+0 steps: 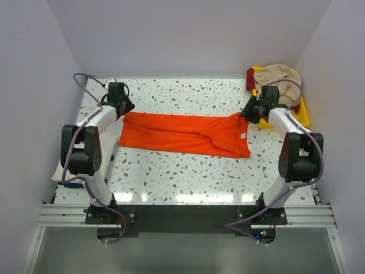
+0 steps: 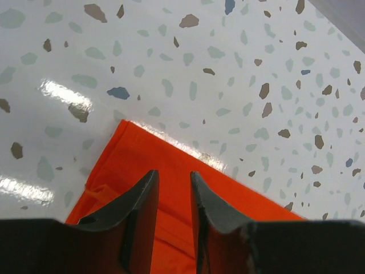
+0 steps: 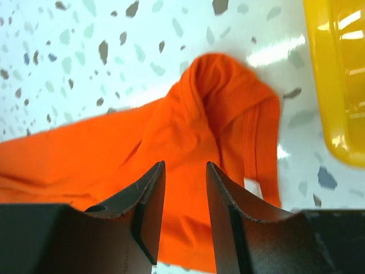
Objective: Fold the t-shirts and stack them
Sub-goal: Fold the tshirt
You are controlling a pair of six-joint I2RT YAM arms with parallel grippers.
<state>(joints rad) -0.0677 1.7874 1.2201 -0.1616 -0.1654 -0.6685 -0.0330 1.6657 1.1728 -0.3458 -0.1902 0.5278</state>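
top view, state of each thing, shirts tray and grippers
orange t-shirt: folded into a long strip, flat on the table, right end bunched
yellow tray: holds unfolded shirts
beige t-shirt: crumpled, heaped in the tray
dark red t-shirt: crumpled at tray's left edge
left gripper: fingers open, over the orange shirt's left end
right gripper: fingers open, over its right end

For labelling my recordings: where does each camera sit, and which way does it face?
Top external: above and behind the arm bases, looking down at the table; left gripper and right gripper flank the orange t-shirt.
Left wrist: on the left arm, looking down past its own fingers at a shirt corner.
Right wrist: on the right arm, looking past its own fingers at the shirt's bunched end and yellow tray.
Shared: all see the orange t-shirt.
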